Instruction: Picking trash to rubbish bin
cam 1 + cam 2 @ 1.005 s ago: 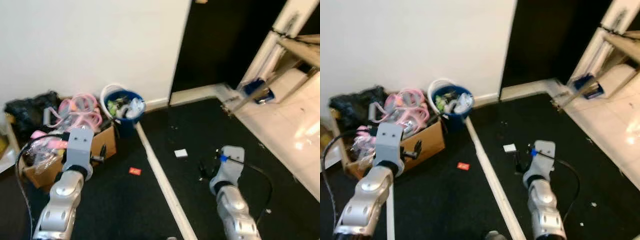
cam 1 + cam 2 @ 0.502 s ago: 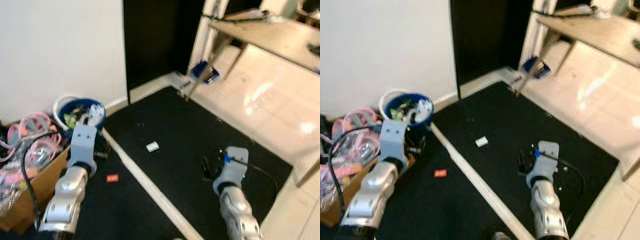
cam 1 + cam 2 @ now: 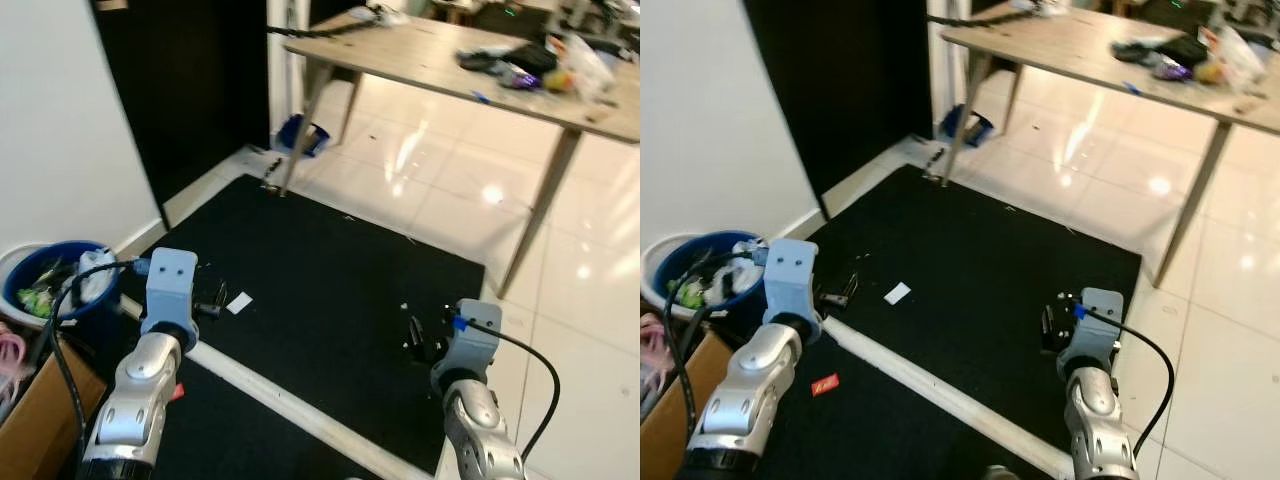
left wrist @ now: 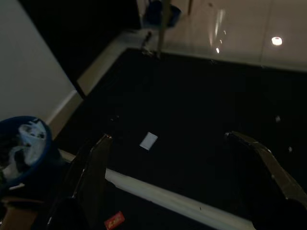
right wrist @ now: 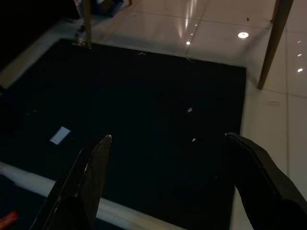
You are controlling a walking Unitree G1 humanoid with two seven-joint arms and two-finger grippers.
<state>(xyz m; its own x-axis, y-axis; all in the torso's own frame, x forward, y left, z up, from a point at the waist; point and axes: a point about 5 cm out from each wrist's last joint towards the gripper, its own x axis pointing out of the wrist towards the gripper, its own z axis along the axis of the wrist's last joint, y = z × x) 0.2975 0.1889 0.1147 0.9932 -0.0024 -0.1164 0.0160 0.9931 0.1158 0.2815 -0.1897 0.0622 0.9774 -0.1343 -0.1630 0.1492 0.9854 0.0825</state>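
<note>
Black Mat, Bits of Trash

Blue rubbish bin (image 3: 700,275) sits full by the wall, just off the black mat's (image 3: 980,280) left corner. Next I see my left gripper (image 4: 184,163) held above the mat, fingers wide apart. A red scrap (image 3: 824,384) lies left of the white strip (image 3: 930,385). A white paper bit (image 3: 897,293) lies near the mat's left edge. My right gripper (image 5: 168,167) hangs above the mat's right edge, fingers apart too.

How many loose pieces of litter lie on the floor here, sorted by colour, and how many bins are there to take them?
White scraps on the black mat: at least 3
Red scrap, on the near side of the white floor strip: 1
Blue rubbish bin, already holding trash: 1
Total: at least 4 pieces of litter, 1 bin
</note>
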